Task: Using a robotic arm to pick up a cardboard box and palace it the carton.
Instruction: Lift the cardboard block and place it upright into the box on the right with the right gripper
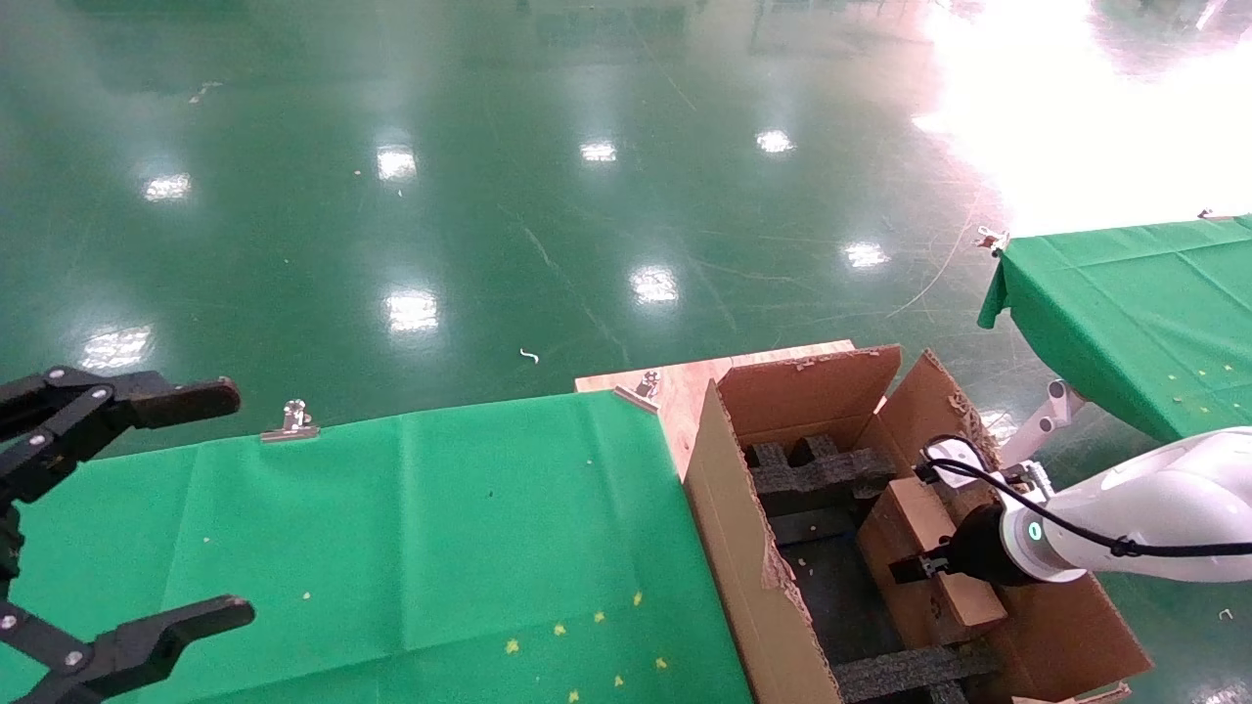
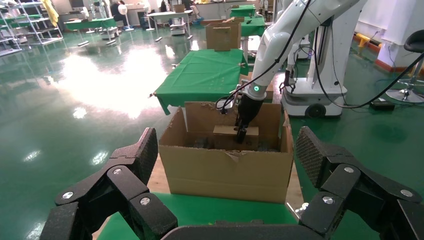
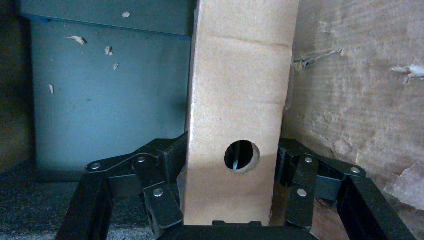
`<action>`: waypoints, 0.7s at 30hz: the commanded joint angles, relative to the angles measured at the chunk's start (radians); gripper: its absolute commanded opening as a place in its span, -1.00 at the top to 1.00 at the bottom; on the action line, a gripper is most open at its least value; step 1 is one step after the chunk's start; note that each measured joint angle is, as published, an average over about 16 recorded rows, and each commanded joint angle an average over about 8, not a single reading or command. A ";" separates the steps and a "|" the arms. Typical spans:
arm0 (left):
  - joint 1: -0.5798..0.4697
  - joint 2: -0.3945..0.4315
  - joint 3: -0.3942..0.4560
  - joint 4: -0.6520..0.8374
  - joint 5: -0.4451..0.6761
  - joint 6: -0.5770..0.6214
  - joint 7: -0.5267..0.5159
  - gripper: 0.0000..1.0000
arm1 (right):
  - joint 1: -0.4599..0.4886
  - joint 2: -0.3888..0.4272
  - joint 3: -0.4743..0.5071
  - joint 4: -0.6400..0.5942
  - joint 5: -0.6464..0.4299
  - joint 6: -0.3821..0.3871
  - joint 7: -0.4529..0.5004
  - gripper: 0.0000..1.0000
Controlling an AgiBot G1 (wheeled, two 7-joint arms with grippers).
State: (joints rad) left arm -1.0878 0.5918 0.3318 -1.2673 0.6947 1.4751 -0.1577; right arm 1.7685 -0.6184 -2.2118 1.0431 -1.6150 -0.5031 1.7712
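The cardboard box (image 3: 235,115) is clamped in the right hand (image 3: 235,200) inside the carton (image 1: 743,548), beside its wall, for placement. The left hand (image 1: 108,518) is parked open over the bench (image 1: 440,528).

Count: one large carton (image 1: 743,548), one small cardboard box (image 1: 924,528) inside it, and at least three black foam blocks (image 1: 812,474). Two grippers: left gripper (image 1: 127,508), right gripper (image 1: 924,565). Two green-covered tables (image 1: 391,548); two metal clips (image 1: 290,420) on the near one.

Small brown cardboard box (image 1: 927,557) sits inside the open-flapped carton (image 1: 743,548).
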 commanded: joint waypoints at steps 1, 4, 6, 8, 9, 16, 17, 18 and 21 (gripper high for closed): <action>0.000 0.000 0.000 0.000 0.000 0.000 0.000 -1.00 | -0.004 -0.002 0.003 -0.005 0.010 0.002 -0.008 -1.00; 0.000 0.000 0.000 0.000 0.000 0.000 0.000 -1.00 | -0.003 -0.002 0.002 -0.003 0.008 0.002 -0.006 -1.00; 0.000 0.000 0.000 0.000 0.000 0.000 0.000 -1.00 | -0.002 -0.001 0.002 -0.002 0.006 0.001 -0.004 -1.00; 0.000 0.000 0.000 0.000 0.000 0.000 0.000 -1.00 | -0.001 0.000 0.001 -0.001 0.005 0.001 -0.002 -1.00; 0.000 0.000 0.000 0.000 0.000 0.000 0.000 -1.00 | 0.000 0.000 0.001 0.000 0.003 0.000 -0.001 -1.00; 0.000 0.000 0.000 0.000 0.000 0.000 0.000 -1.00 | 0.002 0.002 0.000 0.002 -0.001 -0.002 0.001 -1.00; 0.000 0.000 0.000 0.000 0.000 0.000 0.000 -1.00 | 0.001 0.001 0.000 0.002 -0.001 -0.002 0.001 -1.00; 0.000 0.000 0.000 0.000 0.000 0.000 0.000 -1.00 | 0.001 0.001 -0.001 0.001 -0.001 -0.003 0.001 -1.00; 0.000 0.000 0.000 0.000 0.000 0.000 0.000 -1.00 | 0.002 0.000 -0.001 0.000 -0.003 -0.004 0.000 -1.00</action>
State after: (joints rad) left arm -1.0879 0.5918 0.3319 -1.2670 0.6946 1.4751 -0.1576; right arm 1.7715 -0.6184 -2.2135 1.0425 -1.6197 -0.5070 1.7706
